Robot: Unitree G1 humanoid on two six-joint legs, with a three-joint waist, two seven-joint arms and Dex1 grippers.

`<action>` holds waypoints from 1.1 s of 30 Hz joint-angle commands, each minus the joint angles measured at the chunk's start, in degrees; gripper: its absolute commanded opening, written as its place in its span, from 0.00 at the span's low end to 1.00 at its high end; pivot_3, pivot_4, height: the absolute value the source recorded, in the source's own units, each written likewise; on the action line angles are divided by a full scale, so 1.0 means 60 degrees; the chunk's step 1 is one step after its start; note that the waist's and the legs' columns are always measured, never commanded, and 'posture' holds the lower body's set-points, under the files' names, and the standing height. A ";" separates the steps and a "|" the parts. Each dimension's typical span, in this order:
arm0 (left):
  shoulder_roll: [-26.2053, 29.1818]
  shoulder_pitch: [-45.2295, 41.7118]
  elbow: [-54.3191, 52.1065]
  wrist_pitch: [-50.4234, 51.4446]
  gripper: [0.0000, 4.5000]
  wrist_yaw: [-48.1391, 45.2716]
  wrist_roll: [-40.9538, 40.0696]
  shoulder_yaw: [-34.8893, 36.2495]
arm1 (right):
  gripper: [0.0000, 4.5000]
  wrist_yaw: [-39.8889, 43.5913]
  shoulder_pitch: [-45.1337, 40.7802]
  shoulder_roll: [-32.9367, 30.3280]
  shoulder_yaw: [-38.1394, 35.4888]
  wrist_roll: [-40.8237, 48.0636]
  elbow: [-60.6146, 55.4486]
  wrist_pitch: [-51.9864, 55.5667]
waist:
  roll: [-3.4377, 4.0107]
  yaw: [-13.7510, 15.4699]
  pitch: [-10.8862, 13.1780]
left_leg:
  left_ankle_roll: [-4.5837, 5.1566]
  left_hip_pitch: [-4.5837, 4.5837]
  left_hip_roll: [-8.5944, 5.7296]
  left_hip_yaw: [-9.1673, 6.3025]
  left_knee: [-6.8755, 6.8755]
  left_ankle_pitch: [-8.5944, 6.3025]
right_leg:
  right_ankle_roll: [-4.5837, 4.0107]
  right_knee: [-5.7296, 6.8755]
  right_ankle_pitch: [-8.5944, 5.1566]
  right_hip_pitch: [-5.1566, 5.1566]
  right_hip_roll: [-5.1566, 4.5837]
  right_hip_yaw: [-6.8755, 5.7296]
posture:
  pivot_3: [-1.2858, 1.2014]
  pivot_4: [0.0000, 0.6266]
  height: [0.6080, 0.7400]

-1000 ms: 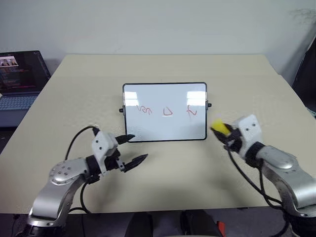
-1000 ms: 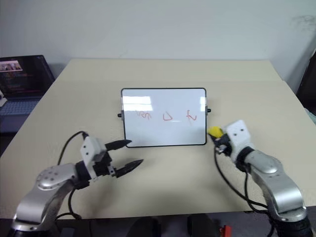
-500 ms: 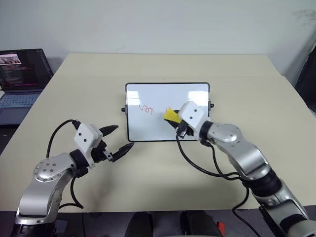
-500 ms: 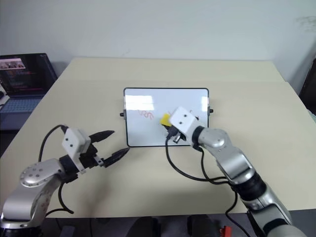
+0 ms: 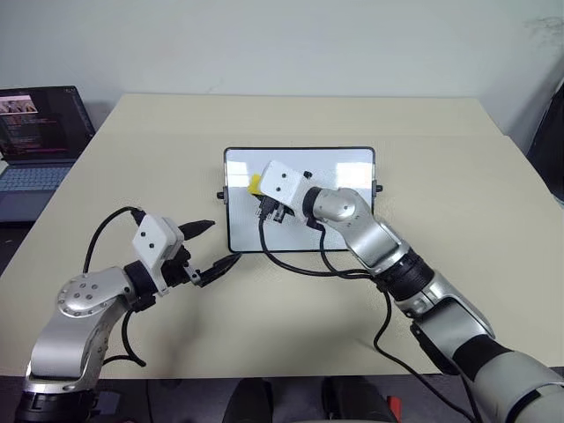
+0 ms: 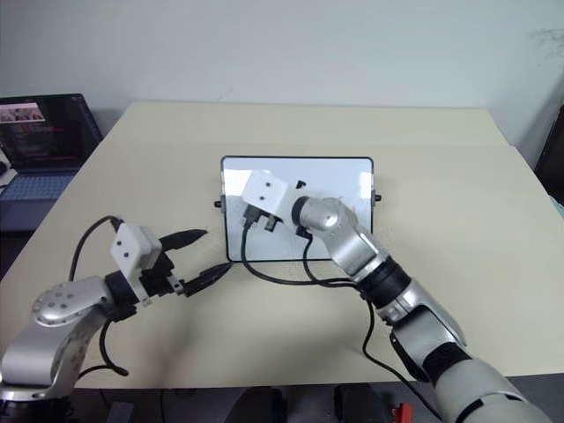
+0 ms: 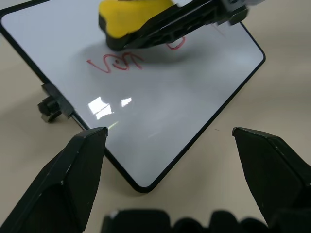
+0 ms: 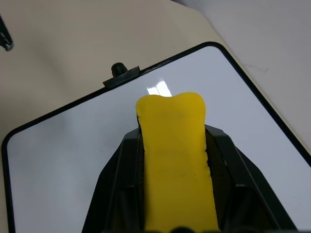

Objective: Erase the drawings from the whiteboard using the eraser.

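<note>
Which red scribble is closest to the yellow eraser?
The squiggly scribble. The eraser hangs right above it in the left wrist view, while the loop-shaped scribble sits further along, half hidden under the black fingers.

You've got a glossy white board (image 7: 160, 104) w/ thin black frame, reflecting light. Eraser (image 8: 176, 165) looks soft, matt yellow foam. Table (image 5: 441, 159) is smooth, matt beige. Fingers (image 7: 73, 174) are matt black plastic.

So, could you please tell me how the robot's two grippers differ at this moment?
The right gripper is shut on the yellow eraser; the left gripper is open and holds nothing. The right one is over the whiteboard; the left one is off the board, beside its near left corner. Both have black fingers.
</note>
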 commanded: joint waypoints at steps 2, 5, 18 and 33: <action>0.0081 -0.0146 -0.0202 -0.0001 1.00 -0.0061 -0.0051 -0.0085 | 0.29 -0.0090 -0.0534 0.0170 -0.0200 -0.0472 0.0873 -0.0694 | 0.0000 -0.0005 0.0000 | 0.0000 0.0000 0.0000 0.0001 0.0000 0.0000 | -0.0001 0.0001 0.0000 -0.0001 0.0000 0.0001 | 0.52 0.24 1.00; 0.0062 -0.0146 -0.0201 -0.0026 1.00 -0.0054 -0.0049 -0.0116 | 0.29 0.0238 -0.0488 0.0161 -0.0045 -0.0676 0.1079 -0.0752 | 0.0001 -0.0005 0.0001 | 0.0000 -0.0007 0.0000 0.0002 -0.0001 0.0000 | -0.0001 -0.0004 0.0000 -0.0004 0.0000 0.0002 | 0.52 0.24 1.00; -0.0032 -0.0168 -0.0163 -0.0169 1.00 -0.0063 0.0038 -0.0291 | 0.29 -0.0312 -0.1007 0.0512 -0.0285 -0.1554 0.1910 -0.1705 | 0.0000 -0.0012 0.0000 | -0.0001 -0.0006 0.0001 0.0013 0.0007 0.0001 | -0.0002 0.0054 0.0001 -0.0034 0.0000 0.0012 | 0.52 0.24 1.00; -0.0069 -0.0072 -0.0182 -0.0287 1.00 -0.0047 0.0084 -0.0332 | 0.29 0.0110 -0.1072 0.0813 -0.0233 -0.1867 0.2182 -0.1974 | -0.0001 -0.0022 0.0000 | -0.0003 -0.0014 0.0000 0.0026 0.0026 0.0003 | -0.0002 0.0132 0.0000 -0.0082 0.0001 0.0026 | 0.52 0.24 1.00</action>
